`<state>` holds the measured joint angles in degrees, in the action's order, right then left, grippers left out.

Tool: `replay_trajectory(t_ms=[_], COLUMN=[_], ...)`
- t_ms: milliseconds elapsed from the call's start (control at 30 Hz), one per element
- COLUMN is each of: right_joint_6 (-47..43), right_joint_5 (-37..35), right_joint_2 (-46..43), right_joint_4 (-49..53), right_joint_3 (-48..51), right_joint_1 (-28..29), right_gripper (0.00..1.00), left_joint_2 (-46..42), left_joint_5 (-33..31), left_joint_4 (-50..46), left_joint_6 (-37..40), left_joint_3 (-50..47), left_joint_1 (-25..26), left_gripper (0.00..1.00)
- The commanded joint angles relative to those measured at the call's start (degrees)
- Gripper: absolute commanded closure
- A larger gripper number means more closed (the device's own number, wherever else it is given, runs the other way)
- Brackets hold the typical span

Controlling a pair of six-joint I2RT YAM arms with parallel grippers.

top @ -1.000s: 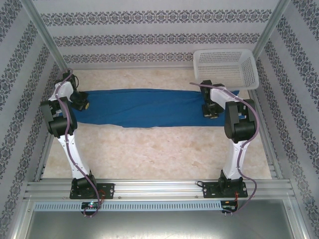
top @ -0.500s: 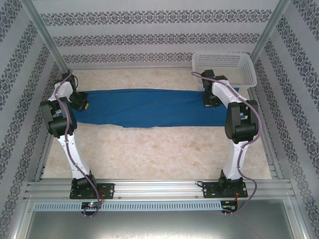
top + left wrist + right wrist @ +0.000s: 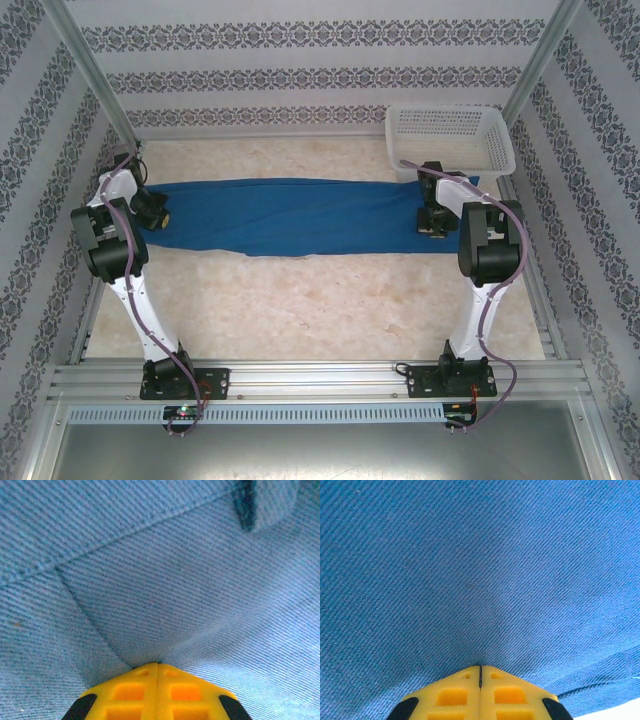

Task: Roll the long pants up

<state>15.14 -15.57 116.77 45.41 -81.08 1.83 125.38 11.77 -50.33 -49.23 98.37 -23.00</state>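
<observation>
The long pants (image 3: pixel 290 215) lie flat in a royal-blue strip across the far half of the table, running left to right. My left gripper (image 3: pixel 157 212) rests on their left end, where a seam and a small belt loop (image 3: pixel 247 510) show. Its yellow jaws (image 3: pixel 157 664) are shut, the tips pressed into the cloth (image 3: pixel 175 580), and two creases run up to them. My right gripper (image 3: pixel 435 225) sits on the pants' right end, just in front of the basket. Its jaws (image 3: pixel 480 666) are almost shut too, tips down on smooth cloth (image 3: pixel 470 570).
A white perforated basket (image 3: pixel 450 135) stands at the back right corner, touching the pants' far right end. Bare marbled tabletop (image 3: pixel 300 300) lies between the pants and the arm bases. Patterned walls and metal posts enclose the table on three sides.
My right gripper went towards the basket and has come back nearer on the pants' right end. My left arm has shifted slightly left, its gripper staying on the left end.
</observation>
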Motion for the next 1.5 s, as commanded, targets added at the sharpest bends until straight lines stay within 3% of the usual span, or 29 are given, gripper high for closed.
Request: replay_trajectory(t_ms=[0, 267, 533, 667, 767, 800, 833, 867, 900, 933, 967, 1067, 1133, 1267, 1367, 1467], right_joint_6=[1.3, 1.07, 4.75, 6.44, 5.76, 5.61, 5.33, 4.29, 3.33, 2.58, 2.13, 2.42, 1.68, -4.87, -10.53, -12.62], right_joint_5=[3.69, -0.33, -6.17, -12.88, -11.57, -10.84, -10.44, -9.72, -9.02, -8.71, -8.04, 2.05, 9.09, 14.93, 25.5, 30.97], right_joint_2=[2.28, -3.5, -7.93, -10.55, -13.5, -14.69, -15.63, -16.76, -17.69, -18.17, -18.21, -15.48, -12.85, -6.97, -4.19, -2.81], right_joint_4=[0.92, 3.92, 9.97, 11.39, 10.2, 10.06, 10.05, 9.76, 9.52, 9.66, 9.95, 10.18, 8.84, 7.12, 6.54, 6.9], right_joint_3=[-0.95, 6.5, 12.89, 14.07, 12.68, 11.81, 10.77, 9.62, 8.11, 6.58, 4.34, -3.03, -6.36, -10.69, -10.42, -9.11], right_joint_1=[1.63, 4.67, 4.68, 4.01, 1.87, 0.87, 0.05, -1.15, -2.62, -4.22, -6.25, -13.94, -17.99, -21.33, -24.03, -25.47], right_gripper=[1.0, 1.0, 1.0, 1.0, 1.0, 0.97, 0.77, 0.5, 0.33, 0.26, 0.18, 0.14, 0.13, 0.13, 0.14, 0.15], left_joint_2=[-2.46, -2.07, -1.12, -1.53, -2.81, -3.44, -3.93, -4.67, -5.54, -6.35, -7.31, -10.25, -11.9, -13.77, -14.88, -14.91], left_joint_5=[-0.78, -0.22, 0.93, 1.62, 1.14, 0.81, 0.73, 0.81, 0.8, 0.8, 1.35, 3.8, 5.75, 7.72, 8.44, 8.37], left_joint_4=[-0.85, -1.66, -3.0, -3.0, -3.03, -3.19, -3.3, -3.37, -3.58, -3.79, -3.68, -1.82, 0.49, 3.65, 6.44, 7.26], left_joint_6=[0.92, -0.11, -0.61, -0.4, 0.13, 0.2, 0.36, 0.41, 0.37, 0.54, 0.8, 1.08, 1.02, 2.84, 4.11, 4.16], left_joint_3=[-0.82, 1.66, 5.46, 5.17, 4.02, 3.57, 3.22, 2.76, 2.35, 2.04, 1.48, -1.23, -3.37, -6.03, -9.28, -11.04], left_joint_1=[-0.54, -0.64, -0.64, -0.64, -0.63, -0.71, -0.79, -0.81, -0.9, -0.9, -0.89, -0.9, -0.9, -0.73, -0.63, -0.64], left_gripper=[1.0, 1.0, 1.0, 1.0, 1.0, 1.0, 1.0, 1.0, 1.0, 0.94, 0.78, 0.04, 0.0, 0.0, 0.0, 0.0])
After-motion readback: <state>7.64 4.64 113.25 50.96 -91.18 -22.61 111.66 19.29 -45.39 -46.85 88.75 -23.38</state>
